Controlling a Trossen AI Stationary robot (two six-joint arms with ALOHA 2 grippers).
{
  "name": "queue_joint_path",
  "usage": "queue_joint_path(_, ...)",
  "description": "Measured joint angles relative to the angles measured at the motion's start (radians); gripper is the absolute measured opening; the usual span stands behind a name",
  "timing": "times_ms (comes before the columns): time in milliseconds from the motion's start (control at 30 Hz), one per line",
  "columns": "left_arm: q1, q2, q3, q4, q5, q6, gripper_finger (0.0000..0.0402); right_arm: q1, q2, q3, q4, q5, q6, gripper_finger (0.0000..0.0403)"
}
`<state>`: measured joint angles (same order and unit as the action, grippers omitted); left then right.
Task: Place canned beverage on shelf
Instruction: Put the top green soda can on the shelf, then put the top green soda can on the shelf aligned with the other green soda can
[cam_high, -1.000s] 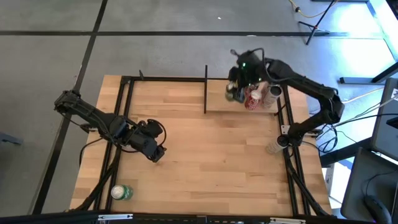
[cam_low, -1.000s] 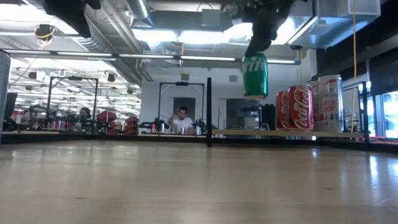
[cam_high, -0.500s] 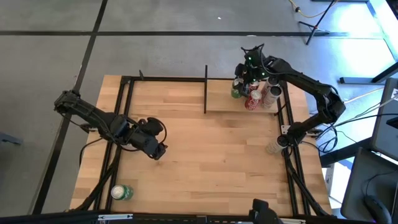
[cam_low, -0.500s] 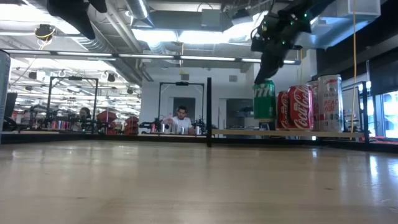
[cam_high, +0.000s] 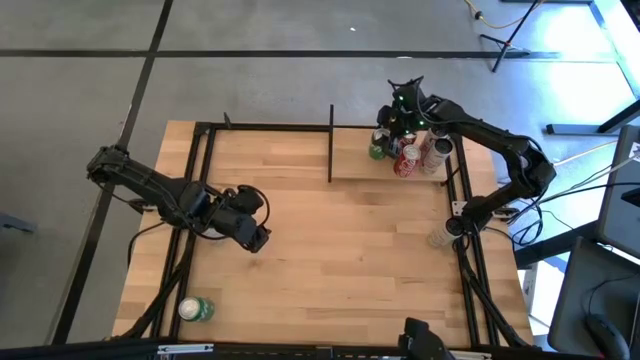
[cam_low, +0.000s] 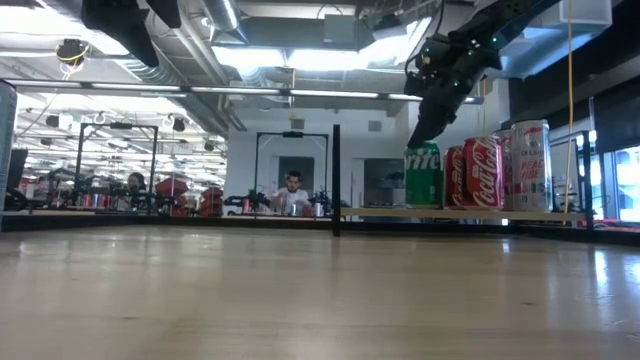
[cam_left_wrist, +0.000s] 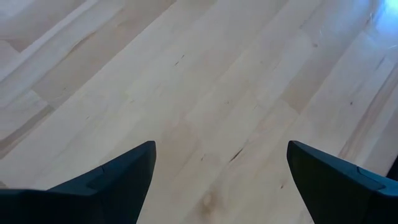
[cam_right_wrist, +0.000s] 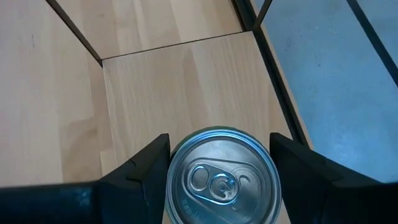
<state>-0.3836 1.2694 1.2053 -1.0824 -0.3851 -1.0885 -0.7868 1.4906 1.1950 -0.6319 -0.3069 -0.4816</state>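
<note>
**Green can lowered onto the shelf beside the standing cans**

High view. The right claw (cam_high: 390, 135) stood over the far right corner of the counter (cam_high: 330, 260), above the shelf (cam_high: 350, 157). A second earlier it had held the green can (cam_high: 378, 150) higher; it had since come down over the shelf's board. The left claw (cam_high: 252, 222) waited, spread wide, over the counter's left half. A second green can (cam_high: 196, 309) stood upright near the front left corner, well apart from both arms.

Low view. The green can (cam_low: 423, 177), which hung clear of the shelf a second before, now sat with its base on the board (cam_low: 460, 213), upright and just beside the red cans (cam_low: 473, 172). The right claw (cam_low: 428, 125) was at its top. Judged from this, the placing was nearly done; only the letting go and drawing away remained.

Left wrist view. Two spread fingers (cam_left_wrist: 112, 180) framed bare wood; nothing lay between them.

Right wrist view. The fingers (cam_right_wrist: 140, 171) flanked the can's silver lid (cam_right_wrist: 222, 180) on both sides, close against it, apparently pinching it.

Count. On the shelf: one green can, two red cans and two pale cans (cam_low: 530, 165), five in all. On the counter: one green can and at least one pale can. Claws: two.
</note>
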Motion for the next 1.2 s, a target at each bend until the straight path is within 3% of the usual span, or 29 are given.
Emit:
queue_joint_path(367,0.0,0.0,0.0,0.0,0.001,0.0,0.035,0.001,0.0,0.0,0.002,0.001,-0.031,0.0228)
queue_joint_path(967,0.0,0.0,0.0,0.001,0.004,0.0,0.035,0.002,0.02,0.007,-0.016,0.093,-0.023,0.035)
queue_joint_path(1200,0.0,0.0,0.0,0.003,-0.017,0.0,0.035,0.002,0.005,0.159,-0.127,0.066,0.018,0.0369)
